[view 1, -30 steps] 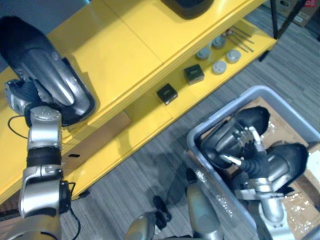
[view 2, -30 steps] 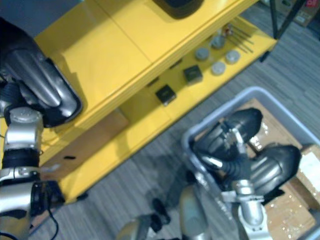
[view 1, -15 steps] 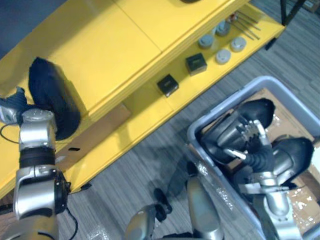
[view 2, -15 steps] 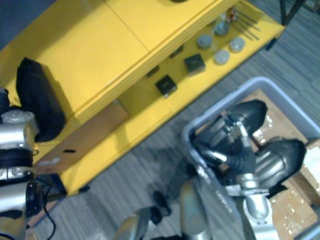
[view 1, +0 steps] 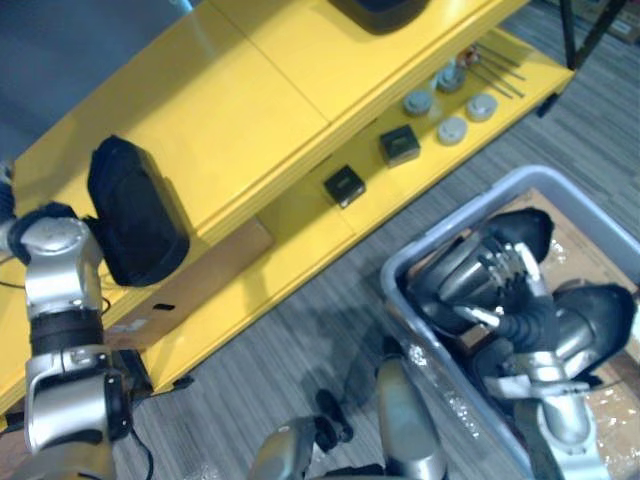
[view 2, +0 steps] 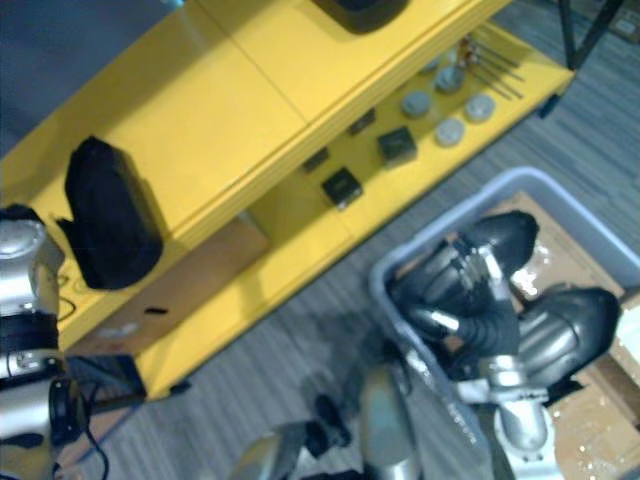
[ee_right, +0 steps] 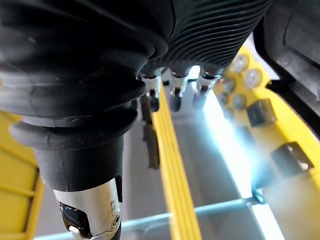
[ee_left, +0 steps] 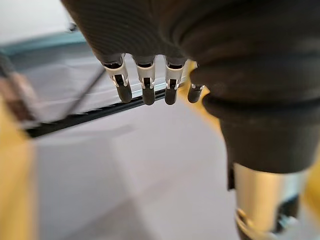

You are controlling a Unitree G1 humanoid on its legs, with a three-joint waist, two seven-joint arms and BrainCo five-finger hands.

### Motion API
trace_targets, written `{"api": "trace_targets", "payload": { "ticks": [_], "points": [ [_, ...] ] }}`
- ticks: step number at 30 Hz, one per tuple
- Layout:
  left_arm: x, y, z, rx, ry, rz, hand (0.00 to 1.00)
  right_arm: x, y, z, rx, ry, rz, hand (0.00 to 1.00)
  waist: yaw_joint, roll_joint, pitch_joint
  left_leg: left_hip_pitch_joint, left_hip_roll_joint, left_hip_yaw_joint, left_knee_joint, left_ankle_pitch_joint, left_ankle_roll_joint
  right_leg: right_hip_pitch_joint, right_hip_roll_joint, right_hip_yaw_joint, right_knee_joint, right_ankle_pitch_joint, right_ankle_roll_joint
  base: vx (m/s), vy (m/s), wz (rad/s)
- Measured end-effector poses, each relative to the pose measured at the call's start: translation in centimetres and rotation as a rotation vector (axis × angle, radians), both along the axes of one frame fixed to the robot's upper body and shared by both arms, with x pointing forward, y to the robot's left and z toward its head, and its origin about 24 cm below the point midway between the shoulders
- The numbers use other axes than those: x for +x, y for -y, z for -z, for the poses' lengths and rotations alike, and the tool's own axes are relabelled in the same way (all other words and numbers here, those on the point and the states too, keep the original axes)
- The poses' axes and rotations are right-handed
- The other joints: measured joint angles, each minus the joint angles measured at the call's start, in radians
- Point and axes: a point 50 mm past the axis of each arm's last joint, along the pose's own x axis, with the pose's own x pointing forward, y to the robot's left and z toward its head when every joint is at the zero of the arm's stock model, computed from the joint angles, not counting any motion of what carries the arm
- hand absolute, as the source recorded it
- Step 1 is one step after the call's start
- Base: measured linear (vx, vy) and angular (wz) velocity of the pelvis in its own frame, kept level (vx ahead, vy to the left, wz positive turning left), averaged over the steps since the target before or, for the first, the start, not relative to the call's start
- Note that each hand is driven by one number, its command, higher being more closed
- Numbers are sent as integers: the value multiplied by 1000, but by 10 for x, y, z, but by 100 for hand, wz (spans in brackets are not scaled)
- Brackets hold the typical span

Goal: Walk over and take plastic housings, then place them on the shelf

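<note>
A black plastic housing [view 1: 135, 215] lies on the yellow shelf's top board [view 1: 250, 100], near its left end. My left hand [ee_left: 145, 85] is clear of it, fingers straight with nothing between them. Two more dark grey housings [view 1: 455, 280] [view 1: 598, 318] sit in the grey bin [view 1: 398, 272] at the lower right. My right hand [view 1: 503, 275] is held in the air above them, its fingers [ee_right: 175, 95] straight and touching neither housing.
The lower shelf board holds two small black blocks [view 1: 343, 185] [view 1: 399, 146], several grey discs [view 1: 452, 130] and thin rods [view 1: 495, 62]. Another dark object [view 1: 378, 12] sits on the top board at the back. A brown board [view 1: 215, 265] stands under the shelf. Striped grey carpet lies between shelf and bin.
The left hand has let go of the housing, which went from tilted with its silver inside showing to lying dark side up. The left arm drew back. The camera shifted.
</note>
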Motion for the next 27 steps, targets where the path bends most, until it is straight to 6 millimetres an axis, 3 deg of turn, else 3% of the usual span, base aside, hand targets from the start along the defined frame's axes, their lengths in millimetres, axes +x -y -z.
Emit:
{"api": "trace_targets", "payload": {
  "ticks": [3,7,10,11,15,16,17,19,21,23,27],
  "points": [
    [-13,4,-27,124,141,21,0,-6,-2,0,-8,22,-34,0,0,0,-16,19,8,1,34,0,0,46,-1,-1,-18,-1,0,26,57,-7],
    [-27,13,-27,271,183,117,0,-11,-7,-1,-49,27,-103,0,0,3,-89,53,20,2,53,-1,-1,100,2,-8,-39,-3,2,82,53,-6],
    [-40,22,-9,387,116,237,0,-19,-18,-11,-50,85,-168,0,3,6,-144,71,43,-3,89,-6,-7,163,7,-34,-69,-2,2,90,50,9],
    [-48,29,5,418,83,288,0,-20,-21,-14,-41,100,-184,0,15,7,-180,71,45,-4,83,-6,-6,164,9,-41,-78,-2,2,58,27,19],
    [-83,59,66,371,-8,530,0,-25,-24,-13,23,119,-149,0,55,-2,-209,126,50,-19,20,-17,0,229,11,-95,-116,-3,5,-1,30,33],
    [-96,70,82,324,-32,617,100,-27,-24,-11,55,116,-119,0,72,-2,-217,131,55,-37,-3,-34,-2,232,17,-119,-121,-8,5,-62,24,41],
    [-102,76,89,310,-52,657,100,-28,-24,-11,67,117,-107,0,83,0,-219,136,59,-37,-17,-47,-3,232,22,-128,-121,-10,7,-106,42,53],
    [-125,90,106,272,-130,825,100,-30,-25,-7,106,108,-61,0,119,4,-229,141,74,-61,-72,-99,-39,223,35,-170,-110,-18,1,-103,62,48],
    [-138,97,120,200,-171,985,100,-30,-26,-6,134,106,-43,0,160,-7,-239,139,70,-62,-72,-100,-37,225,30,-173,-110,-17,4,-56,42,15],
    [-149,103,134,183,-279,1114,100,-31,-26,-4,147,101,-27,0,168,-11,-249,136,61,-76,-77,-100,-36,232,18,-187,-111,-16,4,-27,33,16],
    [-153,111,145,182,-344,1333,100,-31,-21,8,160,32,13,0,172,-1,-273,136,47,-90,-104,-83,-31,229,8,-197,-124,-8,7,22,20,11]
  ]
}}
